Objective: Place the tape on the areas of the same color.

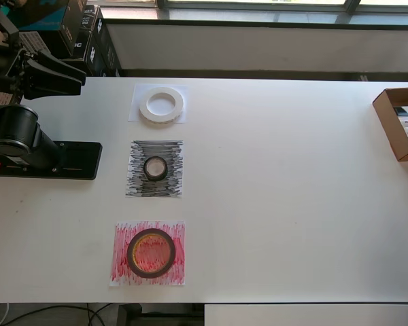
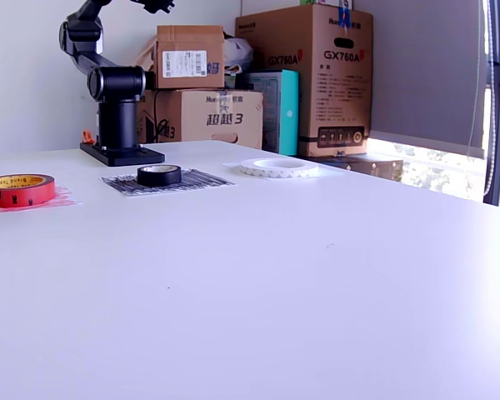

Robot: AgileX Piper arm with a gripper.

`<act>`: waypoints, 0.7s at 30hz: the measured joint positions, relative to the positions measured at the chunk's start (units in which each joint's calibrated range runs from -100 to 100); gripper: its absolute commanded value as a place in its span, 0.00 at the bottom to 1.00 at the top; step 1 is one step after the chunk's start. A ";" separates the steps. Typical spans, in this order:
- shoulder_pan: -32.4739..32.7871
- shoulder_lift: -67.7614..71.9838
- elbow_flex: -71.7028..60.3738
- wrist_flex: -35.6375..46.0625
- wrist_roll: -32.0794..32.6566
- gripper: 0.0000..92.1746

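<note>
The white tape roll [image 1: 143,107] lies on the plain white sheet [image 1: 135,117] at the far end; it also shows in the exterior view [image 2: 279,167]. The small black roll [image 1: 147,168] [image 2: 159,174] lies on the black scribbled sheet [image 1: 137,185] [image 2: 202,178]. The dark red roll [image 1: 130,252] [image 2: 17,190] with a yellowish core lies on the red scribbled sheet [image 1: 121,272] [image 2: 63,200]. My gripper [image 1: 80,83] is folded back over the arm's base, at the overhead view's upper left, away from all rolls. It looks shut and empty. Only its tip [image 2: 160,5] shows in the exterior view.
The arm's black base plate [image 1: 68,160] [image 2: 121,152] sits at the overhead view's left of the black sheet. An open cardboard box [image 1: 398,123] stands at the table's right edge. Stacked cartons [image 2: 317,75] stand behind the table.
</note>
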 measured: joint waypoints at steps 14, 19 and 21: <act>2.70 -6.53 8.23 -4.64 -3.09 0.63; 3.39 -6.53 11.17 -12.77 -3.43 0.63; 4.28 -6.53 11.41 -16.28 -3.43 0.61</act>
